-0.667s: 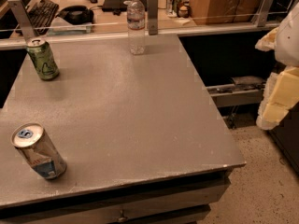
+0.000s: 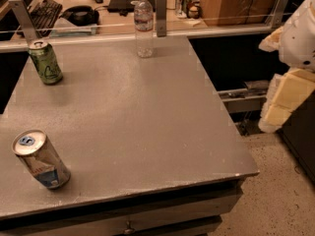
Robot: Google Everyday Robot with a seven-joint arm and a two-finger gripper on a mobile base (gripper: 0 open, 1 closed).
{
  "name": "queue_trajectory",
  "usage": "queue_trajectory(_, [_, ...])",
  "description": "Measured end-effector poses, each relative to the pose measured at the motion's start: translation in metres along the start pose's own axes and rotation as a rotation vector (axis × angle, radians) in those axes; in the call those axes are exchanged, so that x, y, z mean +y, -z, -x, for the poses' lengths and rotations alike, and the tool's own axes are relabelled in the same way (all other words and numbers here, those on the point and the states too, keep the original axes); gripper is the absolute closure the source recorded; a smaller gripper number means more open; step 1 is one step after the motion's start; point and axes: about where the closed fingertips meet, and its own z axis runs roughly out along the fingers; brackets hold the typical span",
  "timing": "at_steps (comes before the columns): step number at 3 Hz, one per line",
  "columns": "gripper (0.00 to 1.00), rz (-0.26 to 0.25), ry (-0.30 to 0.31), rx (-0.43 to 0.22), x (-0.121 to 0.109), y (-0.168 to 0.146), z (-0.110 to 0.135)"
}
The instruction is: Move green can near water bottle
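Note:
The green can [image 2: 45, 62] stands upright at the far left of the grey table [image 2: 147, 112]. It has a green patterned body and a silver top. The water bottle [image 2: 143, 26], clear with a white cap, stands upright at the table's far edge near the middle, well to the right of the can. My gripper [image 2: 283, 100] is cream-coloured and hangs off the table's right side, level with the middle of the table. It is far from both the can and the bottle and holds nothing.
A silver-and-blue can [image 2: 40, 160] stands upright near the table's front left corner. A metal rail with posts [image 2: 161, 14] runs behind the far edge, with a desk, keyboard [image 2: 42, 10] and headphones beyond. Speckled floor lies to the right.
My gripper has shifted slightly to the left, toward the table's right edge. The cans and the bottle have not moved.

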Motion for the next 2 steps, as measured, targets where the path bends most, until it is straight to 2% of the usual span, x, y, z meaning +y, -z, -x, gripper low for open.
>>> queue_trajectory(1, [0.00, 0.030, 0.071, -0.113, -0.010, -0.032, 0.058])
queue_trajectory(2, [0.00, 0.064, 0.142, -0.260, -0.017, -0.071, 0.141])
